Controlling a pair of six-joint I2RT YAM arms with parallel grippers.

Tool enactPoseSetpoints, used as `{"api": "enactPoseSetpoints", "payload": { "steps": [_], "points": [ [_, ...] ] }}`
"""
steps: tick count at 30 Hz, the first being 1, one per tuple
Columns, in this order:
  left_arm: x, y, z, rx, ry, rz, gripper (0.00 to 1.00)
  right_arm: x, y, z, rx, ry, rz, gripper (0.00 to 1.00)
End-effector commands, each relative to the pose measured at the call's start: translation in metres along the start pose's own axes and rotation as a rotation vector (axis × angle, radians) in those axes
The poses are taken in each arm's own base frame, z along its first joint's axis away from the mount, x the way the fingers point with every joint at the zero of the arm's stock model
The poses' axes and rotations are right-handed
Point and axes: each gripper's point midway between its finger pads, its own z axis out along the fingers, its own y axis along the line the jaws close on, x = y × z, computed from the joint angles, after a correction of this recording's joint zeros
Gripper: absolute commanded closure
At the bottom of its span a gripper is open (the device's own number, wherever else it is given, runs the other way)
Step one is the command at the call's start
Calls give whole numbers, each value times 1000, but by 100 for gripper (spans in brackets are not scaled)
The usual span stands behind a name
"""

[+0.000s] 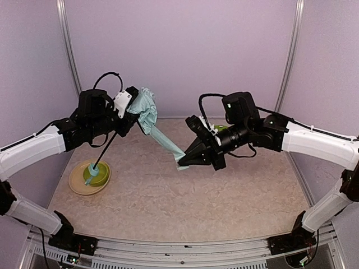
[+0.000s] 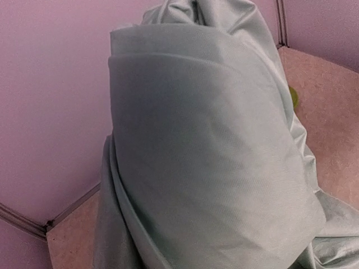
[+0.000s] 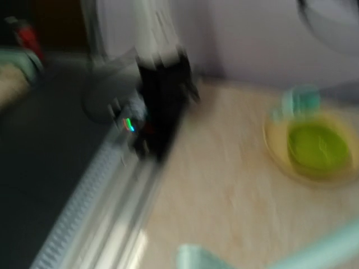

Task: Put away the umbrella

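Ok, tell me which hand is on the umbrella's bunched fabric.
The left hand, at the bunch of the umbrella; the right hand pinches only its stretched-out tip.

No lettering, label, brand or number can be read anywhere

The umbrella (image 2: 207, 157) blocks the left wrist view; the right one is motion-blurred.

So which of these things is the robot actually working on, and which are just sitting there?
Part of the job:
- the umbrella, its pale fabric stretched between the two arms
- the left gripper and the right gripper, both holding it

Just lying about:
- the green bowl
- the tan plate under it
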Motion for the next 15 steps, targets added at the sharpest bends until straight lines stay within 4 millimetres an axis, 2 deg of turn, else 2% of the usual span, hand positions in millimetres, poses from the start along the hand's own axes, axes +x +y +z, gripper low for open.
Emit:
{"api": "enactPoseSetpoints", "payload": {
  "steps": [1,2,4,6,7,9,12,15],
  "points": [
    [30,36,21,-141,177,97,100,-92,87,-35,-428,-206,-8,100],
    [37,24,26,-103,200,121,100,-114,94,-46,-447,-259,-59,100],
    [48,-11,31,-19,234,217,100,-150,106,-69,-456,-354,-192,100],
    [56,-51,31,72,254,330,100,-179,103,-85,-373,-434,-286,100],
    [60,-68,29,108,265,370,100,-193,93,-92,-300,-472,-291,100],
    [67,-99,24,183,276,431,100,-217,57,-108,-141,-544,-226,100],
    [83,-138,11,292,270,496,100,-227,2,-137,10,-613,-32,100],
    [93,-170,-4,382,250,554,100,-227,-37,-154,163,-641,39,100]
  ]
}}
